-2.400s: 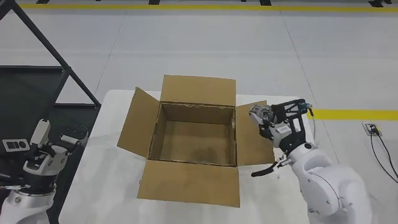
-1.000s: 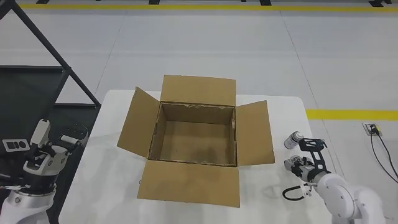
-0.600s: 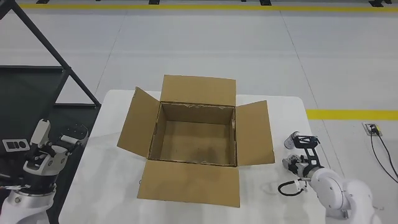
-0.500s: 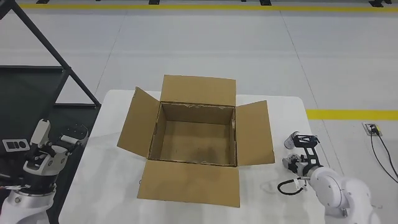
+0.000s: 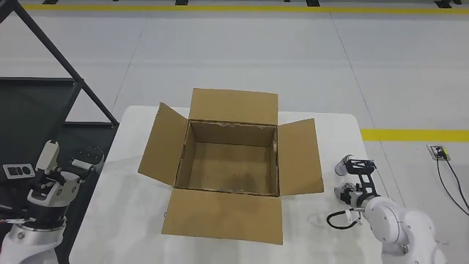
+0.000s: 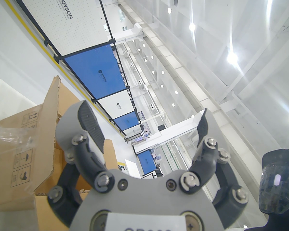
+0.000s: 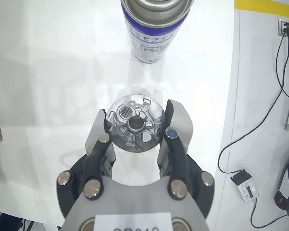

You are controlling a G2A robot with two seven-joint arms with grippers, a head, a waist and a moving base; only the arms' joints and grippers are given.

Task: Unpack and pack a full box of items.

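An open cardboard box point(image 5: 233, 107) stands in the middle of the white table point(image 5: 128, 213), its inside bare, its flaps spread outward. My right gripper point(image 7: 136, 108) is low over the table to the right of the box, shut on a round metal gear-like part point(image 7: 134, 126). Just beyond it a blue and white spray can point(image 7: 156, 20) stands upright; from above the spray can point(image 5: 343, 166) is a little farther back than the right gripper point(image 5: 350, 193). My left gripper point(image 6: 144, 116) is open and holds nothing, off the table's left end point(image 5: 82, 163), with the box point(image 6: 21, 126) beside it.
A black metal frame point(image 5: 44, 51) stands to the left of the table. The table's right edge runs close to the spray can. On the floor to the right lie a cable point(image 7: 277, 90) and a wall socket point(image 5: 437, 151).
My right gripper came down from beside the box's right flap to the table by the spray can, carrying the metal part. Over the last half second it barely shifts. The left arm keeps still.
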